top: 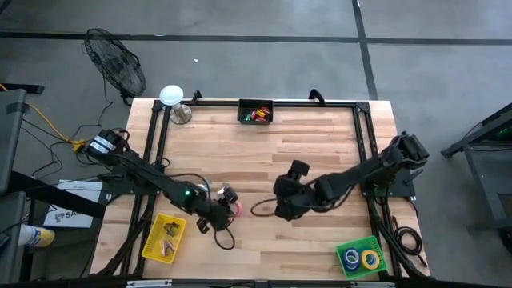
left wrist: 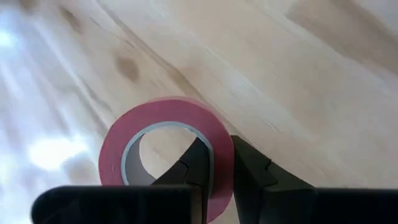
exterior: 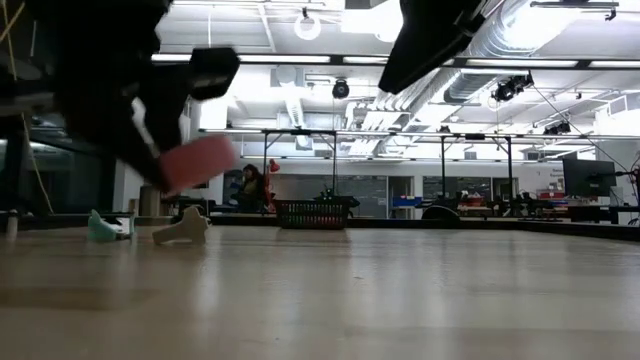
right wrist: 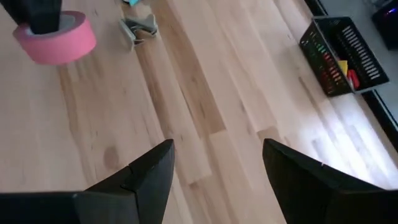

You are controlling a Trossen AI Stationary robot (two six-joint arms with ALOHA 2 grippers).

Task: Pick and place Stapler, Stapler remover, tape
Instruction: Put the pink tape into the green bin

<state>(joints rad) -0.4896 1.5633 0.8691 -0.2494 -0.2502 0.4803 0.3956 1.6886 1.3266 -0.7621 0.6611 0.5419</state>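
yellow basket (top: 164,238): contents unclear
left gripper (left wrist: 219,171): fingers clamped on wall of pink tape (left wrist: 166,140), near surface (top: 320,152) front-left
writing: none readable
right gripper (right wrist: 217,168): fingers wide apart, holding nothing, mid-surface
green basket (top: 361,258): blue and yellow rolls

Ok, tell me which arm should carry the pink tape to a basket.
Left. Its fingers are already shut on the pink tape; the right gripper hangs open and empty, apart from it.

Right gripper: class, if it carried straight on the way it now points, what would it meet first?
Probably bare table. The open right gripper points at empty wood; the pink tape lies off to one side.
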